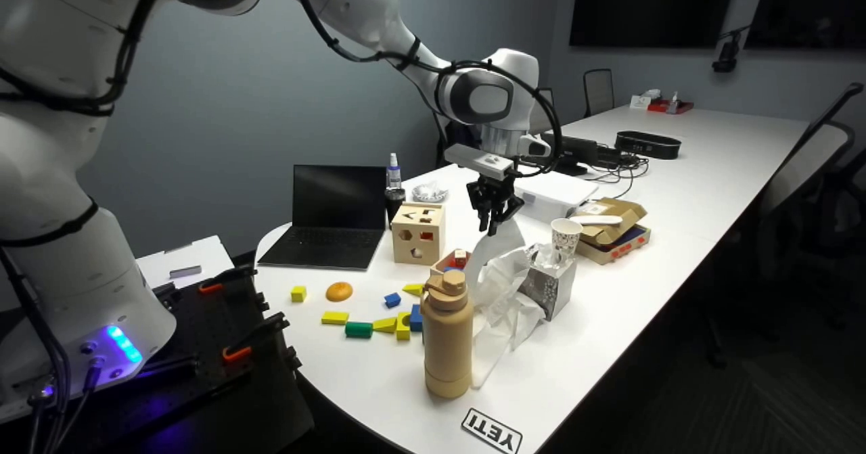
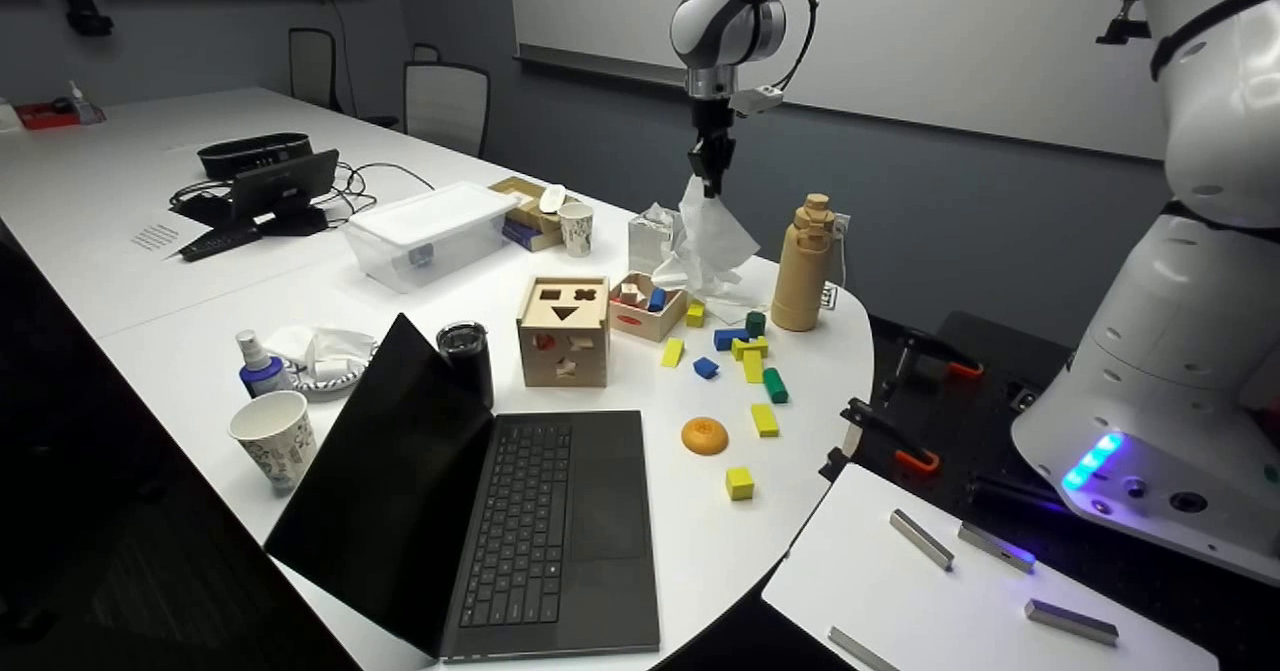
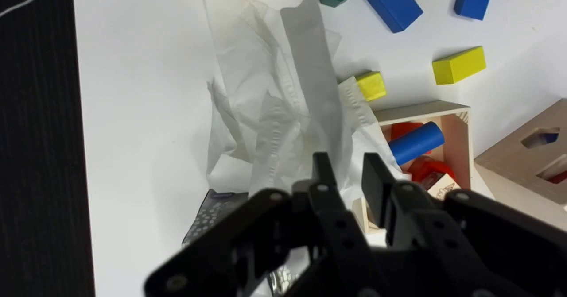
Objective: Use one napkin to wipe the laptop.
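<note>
The laptop [image 1: 338, 197] stands open with a dark screen at the table's end in both exterior views [image 2: 560, 541]; it is out of the wrist view. White crumpled napkins [image 1: 504, 291] lie beside the silver tissue box, and one thin sheet [image 2: 718, 236] rises from them up to my fingertips. In the wrist view the white sheets [image 3: 283, 106] spread below my fingers. My gripper [image 3: 344, 160] is over the sheets, across the table from the laptop. Its fingers are apart with a narrow gap, and no sheet shows pinched between them. Whether a fingertip touches the sheet I cannot tell.
A tan bottle [image 1: 448, 335] stands by the napkins. The tissue box [image 1: 551, 288] with a paper cup [image 1: 565, 237] is on their other side. A block tray [image 2: 645, 316], wooden shape box [image 2: 565, 336], loose blocks and a black tumbler [image 2: 467, 361] lie toward the laptop.
</note>
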`<state>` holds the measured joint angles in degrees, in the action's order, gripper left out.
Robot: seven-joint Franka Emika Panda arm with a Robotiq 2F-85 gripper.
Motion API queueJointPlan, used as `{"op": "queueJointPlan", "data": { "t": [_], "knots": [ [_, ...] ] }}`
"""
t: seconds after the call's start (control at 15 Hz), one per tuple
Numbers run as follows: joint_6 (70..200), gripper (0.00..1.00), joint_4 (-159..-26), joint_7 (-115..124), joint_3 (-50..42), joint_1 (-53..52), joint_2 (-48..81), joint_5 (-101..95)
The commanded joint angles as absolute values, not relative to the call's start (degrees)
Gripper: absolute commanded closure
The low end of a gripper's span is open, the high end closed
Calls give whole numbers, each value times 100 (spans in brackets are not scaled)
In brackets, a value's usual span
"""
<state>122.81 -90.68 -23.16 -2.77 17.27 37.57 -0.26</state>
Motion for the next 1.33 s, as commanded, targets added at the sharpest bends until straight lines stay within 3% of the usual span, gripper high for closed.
{"op": "queueJointPlan", "data": {
  "t": [0.0, 0.4, 1.27],
  "knots": [
    [11871, 45, -8908, -2115, -269, 1623, 3685, 46],
    [12101, 1, -9299, -2211, 8, 1422, 3280, 216],
    [12788, 0, -10356, -2493, 698, 784, 2379, 781]
  ]
}}
